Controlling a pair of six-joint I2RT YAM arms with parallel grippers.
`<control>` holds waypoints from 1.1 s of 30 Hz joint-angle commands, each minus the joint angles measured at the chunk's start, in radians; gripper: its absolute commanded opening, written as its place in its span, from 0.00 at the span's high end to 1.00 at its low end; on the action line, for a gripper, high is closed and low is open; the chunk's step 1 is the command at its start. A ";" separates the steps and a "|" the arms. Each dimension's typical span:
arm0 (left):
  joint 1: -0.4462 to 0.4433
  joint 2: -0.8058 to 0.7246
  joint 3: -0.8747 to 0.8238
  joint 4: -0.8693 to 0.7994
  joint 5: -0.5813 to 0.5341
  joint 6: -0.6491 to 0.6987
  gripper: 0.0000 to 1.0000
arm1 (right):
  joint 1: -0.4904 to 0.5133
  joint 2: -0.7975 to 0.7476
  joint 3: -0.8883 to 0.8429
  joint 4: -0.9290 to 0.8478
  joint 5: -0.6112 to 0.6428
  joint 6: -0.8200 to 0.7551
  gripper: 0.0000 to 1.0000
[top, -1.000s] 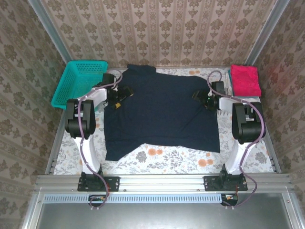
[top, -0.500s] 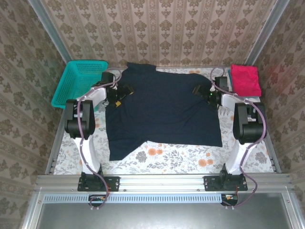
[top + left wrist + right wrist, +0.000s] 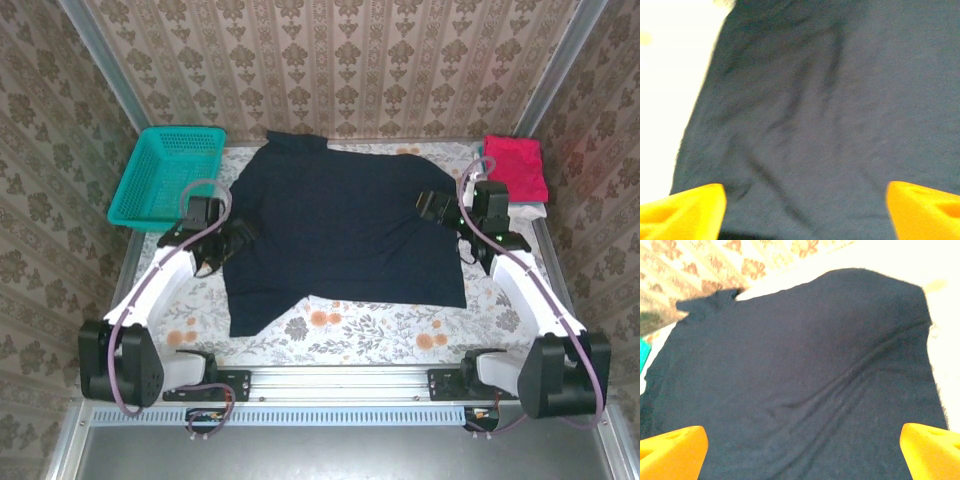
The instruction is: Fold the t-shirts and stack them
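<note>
**Fig. 1. Shirts folded, one to go**

My left pincer [image 3: 238,235] and right pincer [image 3: 430,205] stood with fingers apart, holding nothing. Between them the navy t-shirt [image 3: 340,230] lay spread, unfolded. The pink t-shirt [image 3: 515,168] lay folded beyond my right pincer. Folding and stacking remained.

In your left wrist view the navy shirt [image 3: 830,120] is blurred and runs off at 12 and 3 o'clock, with the orange fingertips [image 3: 682,210] clipped at 6. At 2 o'clock in the top view, the magenta shirt [image 3: 516,167] hides most of the white shirt [image 3: 537,211].
</note>
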 commanded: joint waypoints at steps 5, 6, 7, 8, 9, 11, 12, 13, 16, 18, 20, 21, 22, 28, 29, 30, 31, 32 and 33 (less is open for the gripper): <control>0.080 -0.114 -0.186 -0.073 0.072 -0.118 0.39 | 0.057 -0.083 -0.099 -0.094 0.026 -0.022 0.01; 0.098 -0.109 -0.203 -0.058 0.096 -0.121 0.42 | 0.061 -0.079 -0.108 -0.083 0.026 -0.014 0.01; 0.113 -0.102 -0.214 -0.052 0.111 -0.122 0.43 | 0.065 -0.075 -0.110 -0.078 0.026 -0.008 0.01; 0.119 -0.097 -0.218 -0.049 0.113 -0.118 0.45 | 0.067 -0.070 -0.109 -0.075 0.026 -0.004 0.01; 0.125 -0.090 -0.218 -0.051 0.108 -0.109 0.46 | 0.071 -0.065 -0.107 -0.072 0.027 0.000 0.01; 0.140 -0.073 -0.220 -0.050 0.103 -0.097 0.49 | 0.076 -0.057 -0.101 -0.068 0.028 0.004 0.01; 0.148 -0.063 -0.221 -0.046 0.109 -0.091 0.51 | 0.078 -0.053 -0.096 -0.069 0.028 0.005 0.01; 0.154 -0.055 -0.223 -0.045 0.115 -0.091 0.53 | 0.077 -0.049 -0.091 -0.071 0.028 0.005 0.01; 0.154 -0.044 -0.233 -0.043 0.144 -0.105 0.54 | 0.079 -0.047 -0.084 -0.074 0.037 0.005 0.01; 0.152 -0.046 -0.240 -0.051 0.150 -0.109 0.53 | 0.079 -0.045 -0.081 -0.079 0.043 0.005 0.01; 0.154 -0.047 -0.250 -0.063 0.135 -0.104 0.52 | 0.079 -0.045 -0.079 -0.078 0.043 0.007 0.01; 0.155 -0.046 -0.256 -0.060 0.132 -0.102 0.52 | 0.079 -0.043 -0.079 -0.077 0.044 0.009 0.01; 0.157 -0.039 -0.262 -0.051 0.144 -0.103 0.52 | 0.079 -0.041 -0.081 -0.075 0.043 0.011 0.01; 0.153 0.002 -0.275 -0.002 0.193 -0.125 0.56 | 0.079 -0.028 -0.080 -0.074 0.045 0.015 0.01; 0.155 0.003 -0.276 0.001 0.197 -0.130 0.56 | 0.079 -0.028 -0.080 -0.074 0.047 0.016 0.01; 0.154 0.006 -0.278 0.007 0.201 -0.130 0.57 | 0.079 -0.028 -0.080 -0.075 0.049 0.016 0.01; 0.154 0.006 -0.278 0.008 0.201 -0.132 0.58 | 0.079 -0.028 -0.079 -0.077 0.050 0.017 0.01; 0.155 0.006 -0.279 0.010 0.200 -0.131 0.61 | 0.079 -0.028 -0.079 -0.081 0.052 0.019 0.01; 0.155 0.006 -0.280 0.012 0.195 -0.130 0.65 | 0.080 -0.032 -0.077 -0.084 0.054 0.023 0.01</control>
